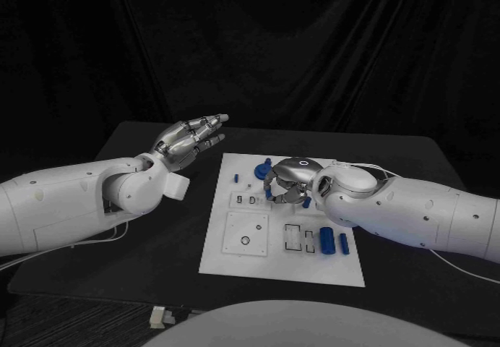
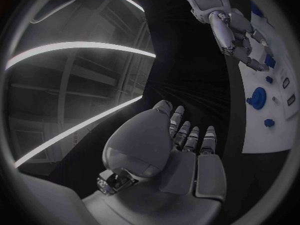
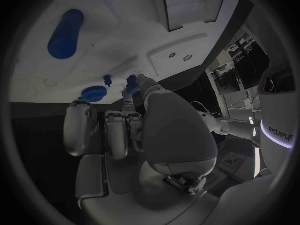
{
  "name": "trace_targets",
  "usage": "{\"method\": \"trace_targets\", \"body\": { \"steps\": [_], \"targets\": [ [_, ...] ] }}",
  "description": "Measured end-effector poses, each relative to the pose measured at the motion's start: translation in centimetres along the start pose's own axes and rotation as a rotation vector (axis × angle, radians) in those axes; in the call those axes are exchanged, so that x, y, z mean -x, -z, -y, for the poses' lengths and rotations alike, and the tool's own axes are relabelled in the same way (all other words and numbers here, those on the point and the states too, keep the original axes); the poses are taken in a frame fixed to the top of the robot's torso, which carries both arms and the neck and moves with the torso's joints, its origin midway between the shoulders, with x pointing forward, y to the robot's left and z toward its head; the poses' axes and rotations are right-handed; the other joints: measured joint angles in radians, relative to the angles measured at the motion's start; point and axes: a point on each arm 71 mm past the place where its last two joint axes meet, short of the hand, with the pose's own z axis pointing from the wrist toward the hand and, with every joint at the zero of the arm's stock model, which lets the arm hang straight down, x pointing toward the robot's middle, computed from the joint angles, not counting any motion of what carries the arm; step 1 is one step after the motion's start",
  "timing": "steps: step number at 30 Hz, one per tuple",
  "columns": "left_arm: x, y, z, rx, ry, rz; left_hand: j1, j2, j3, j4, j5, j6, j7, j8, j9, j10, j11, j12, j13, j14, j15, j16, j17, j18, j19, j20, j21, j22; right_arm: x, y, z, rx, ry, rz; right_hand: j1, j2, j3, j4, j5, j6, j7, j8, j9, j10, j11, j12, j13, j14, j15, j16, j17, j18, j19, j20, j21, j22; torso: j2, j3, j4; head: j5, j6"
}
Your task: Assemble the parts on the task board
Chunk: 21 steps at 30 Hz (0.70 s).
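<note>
Fingers of your right hand [image 1: 289,181] pinch a small blue part [image 3: 132,81] above the flat white task board [image 1: 250,256] on the black surface [image 1: 156,238]; your left hand [image 1: 190,139] hovers beside the board, fingers released and spread.

Black table [image 1: 156,238], ctr. Black curtain [image 1: 313,65] behind, 12 o'clock. Ceiling light strips [image 2: 75,47], approx. three. Shelving/monitors [image 3: 234,67], poss., blurred.

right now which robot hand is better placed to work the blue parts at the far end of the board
Right. The right robot hand is already over the task board, fingers down among the small blue parts. The left robot hand hovers off the board's edge, holding nothing.
</note>
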Motion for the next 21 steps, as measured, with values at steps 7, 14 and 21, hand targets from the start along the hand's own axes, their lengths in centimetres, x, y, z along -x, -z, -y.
{"method": "trace_targets", "body": {
  "steps": [7,14,21],
  "targets": [
    [-0.07,0.06,0.01,0.000,0.001,-0.001,0.000,0.000,0.000,0.000,0.000,0.000,0.000,0.000,0.000,0.000,0.000,0.000,0.000,0.000,0.000,0.000,0.000,0.000,0.000,0.000,0.000,0.000,-0.30,-0.31,0.20,-0.012,0.006,-0.017,0.000,0.000,0.003,-0.003,0.000,0.000,0.000,0.000,-0.001,0.000,0.000,0.000,0.000,0.000,0.000,0.000,0.000,0.000,-0.004,0.004,-0.006,0.000,0.001,-0.0006,0.0015,0.000,0.000],
    [-0.15,0.07,0.01,0.000,0.002,-0.003,0.000,0.000,0.007,-0.001,0.000,0.004,0.004,0.000,0.000,0.000,0.000,0.000,0.001,0.000,0.000,0.004,0.000,0.000,0.000,0.000,0.000,0.000,-0.55,-0.59,0.08,-0.013,0.009,-0.028,0.000,0.000,0.000,-0.005,-0.015,-0.003,0.004,-0.001,-0.001,0.004,0.003,0.000,0.000,-0.004,0.004,0.000,0.000,0.000,-0.004,0.004,-0.006,0.000,0.002,-0.0017,0.0022,0.000,0.000],
    [-0.18,0.05,0.00,0.000,0.002,-0.003,0.000,0.000,0.007,-0.001,0.000,0.004,0.004,0.000,0.000,0.000,0.000,0.000,0.001,0.000,0.000,0.004,0.000,0.000,0.000,0.000,0.000,0.000,-0.65,-0.87,-0.11,-0.011,0.010,-0.033,0.000,0.000,0.003,-0.008,-0.023,-0.013,0.005,-0.006,-0.001,0.004,0.003,0.000,0.000,-0.004,0.004,0.000,0.000,0.000,-0.007,0.007,-0.010,0.000,0.002,-0.0019,0.0029,0.000,0.000]
  ]
}}
